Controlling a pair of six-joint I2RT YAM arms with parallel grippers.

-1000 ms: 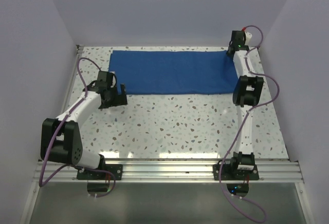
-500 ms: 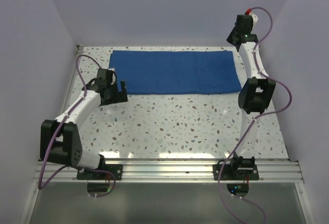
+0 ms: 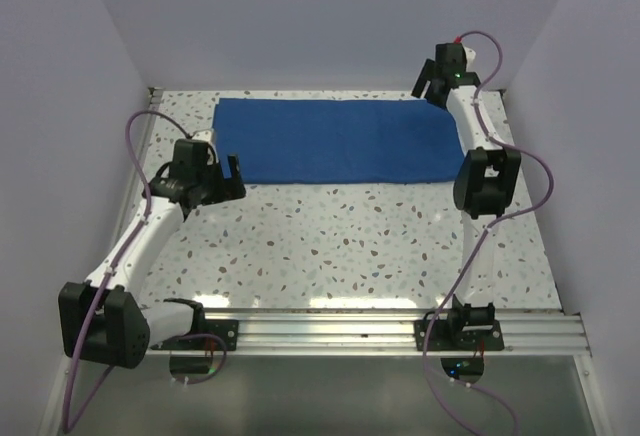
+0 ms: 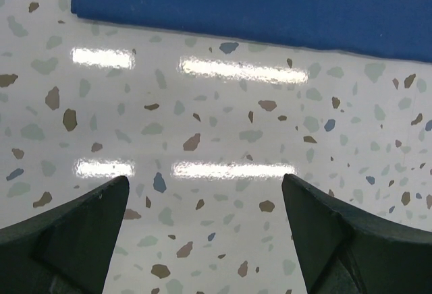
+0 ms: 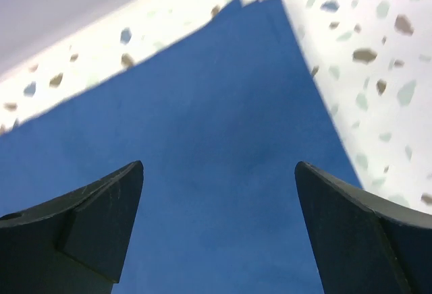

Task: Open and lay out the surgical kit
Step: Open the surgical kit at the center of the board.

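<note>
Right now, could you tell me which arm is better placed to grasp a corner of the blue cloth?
Probably right: the right gripper hangs open over the far right corner of the blue cloth; the left gripper, open, is over bare table.

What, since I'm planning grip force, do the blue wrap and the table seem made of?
Wrap: probably woven cloth, matte blue; it shows no glare and lies flat with soft edges. Table: glossy, speckled like terrazzo, stone or laminate, cannot tell which; lamp reflections are sharp on it.

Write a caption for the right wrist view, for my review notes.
Open right gripper hovering over a corner of the blue cloth on the speckled table.
</note>
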